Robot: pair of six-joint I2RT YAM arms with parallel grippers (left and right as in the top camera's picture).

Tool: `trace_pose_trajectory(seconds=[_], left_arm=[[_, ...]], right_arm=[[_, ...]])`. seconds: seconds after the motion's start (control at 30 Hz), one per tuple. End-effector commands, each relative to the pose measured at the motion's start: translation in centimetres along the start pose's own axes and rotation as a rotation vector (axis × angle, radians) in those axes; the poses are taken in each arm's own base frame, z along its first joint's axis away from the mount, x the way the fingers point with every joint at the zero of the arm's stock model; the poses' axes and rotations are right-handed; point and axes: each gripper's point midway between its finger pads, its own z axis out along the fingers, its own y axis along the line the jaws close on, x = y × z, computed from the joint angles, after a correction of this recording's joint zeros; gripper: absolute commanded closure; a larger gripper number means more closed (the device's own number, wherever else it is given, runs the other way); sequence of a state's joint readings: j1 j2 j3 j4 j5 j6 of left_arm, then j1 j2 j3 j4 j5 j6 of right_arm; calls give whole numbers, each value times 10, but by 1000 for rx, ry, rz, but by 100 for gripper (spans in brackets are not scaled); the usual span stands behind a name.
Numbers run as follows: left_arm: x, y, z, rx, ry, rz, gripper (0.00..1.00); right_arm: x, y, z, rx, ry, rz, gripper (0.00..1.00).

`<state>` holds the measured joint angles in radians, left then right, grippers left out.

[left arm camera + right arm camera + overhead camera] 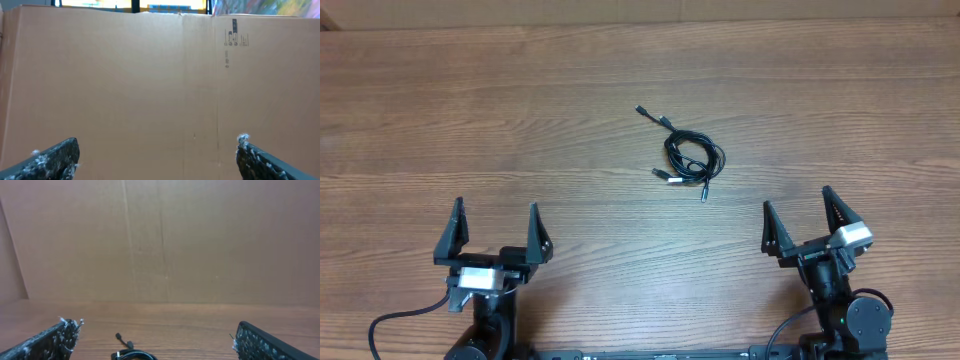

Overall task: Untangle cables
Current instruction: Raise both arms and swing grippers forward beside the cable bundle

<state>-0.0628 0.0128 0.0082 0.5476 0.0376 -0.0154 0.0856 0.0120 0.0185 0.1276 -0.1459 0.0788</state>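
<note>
Heads up: both jaws spread wide and empty; cables (690,160) lie ahead-left of your right jaws, farther from left jaws.

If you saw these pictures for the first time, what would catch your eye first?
A small bunch of thin black cables with plug ends lies on the brown wooden table, slightly right of centre. At the near edge, the black left gripper and right gripper both stand wide open and empty, well short of the cables.
</note>
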Motion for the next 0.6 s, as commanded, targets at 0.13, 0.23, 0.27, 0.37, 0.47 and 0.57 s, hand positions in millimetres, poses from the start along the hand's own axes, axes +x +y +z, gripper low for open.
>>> trace_pose_trajectory(seconds=[0.13,0.23,0.27,0.37,0.47,0.57], left_arm=[[-25,-2,9,16,98,14,0],[-48,-3,14,17,140,34,0],[-58,-3,16,18,154,42,0],[-82,-8,33,51,258,49,0],[-93,-21,60,136,379,37,0],[-101,-34,94,220,502,1,0]], right_arm=[[-47,10,-6,-18,-48,13,0],[-62,12,-10,-16,-39,14,0],[-67,14,-12,-16,-38,15,0],[-94,19,-17,-21,-69,9,0],[-117,22,-18,-24,-86,6,0],[-132,23,-11,-14,-23,17,0]])
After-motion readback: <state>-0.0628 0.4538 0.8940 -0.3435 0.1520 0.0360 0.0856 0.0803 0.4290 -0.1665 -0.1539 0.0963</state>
